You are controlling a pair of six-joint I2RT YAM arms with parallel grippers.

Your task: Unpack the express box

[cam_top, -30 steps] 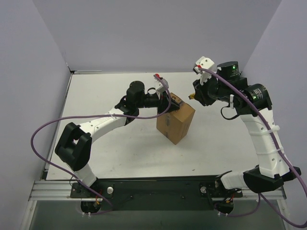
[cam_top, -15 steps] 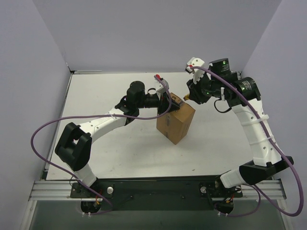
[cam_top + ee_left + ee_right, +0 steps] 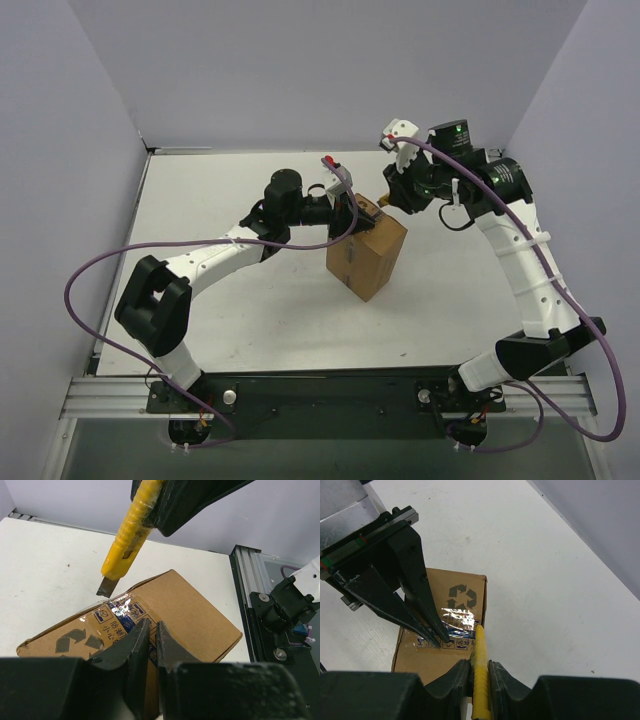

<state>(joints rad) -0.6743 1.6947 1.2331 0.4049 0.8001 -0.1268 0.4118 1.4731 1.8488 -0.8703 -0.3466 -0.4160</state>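
Note:
The express box (image 3: pixel 366 258) is a brown carton in the middle of the white table. Its taped top with recycling marks shows in the left wrist view (image 3: pixel 195 615) and the right wrist view (image 3: pixel 461 587). My left gripper (image 3: pixel 355 215) is shut, with its fingertips (image 3: pixel 143 628) resting on the box top. My right gripper (image 3: pixel 395 195) is shut on a yellow utility knife (image 3: pixel 481 655). It holds the knife just above the box's far edge, with the blade (image 3: pixel 107 586) out and pointing at the taped seam.
Grey walls close in the table at the back and sides. An aluminium rail (image 3: pixel 250 595) and the arm bases (image 3: pixel 470 380) run along the near edge. Purple cables (image 3: pixel 90 270) hang from both arms.
My right arm has swung left with the knife and now holds it over the box's far edge. The left arm and the box have not moved.

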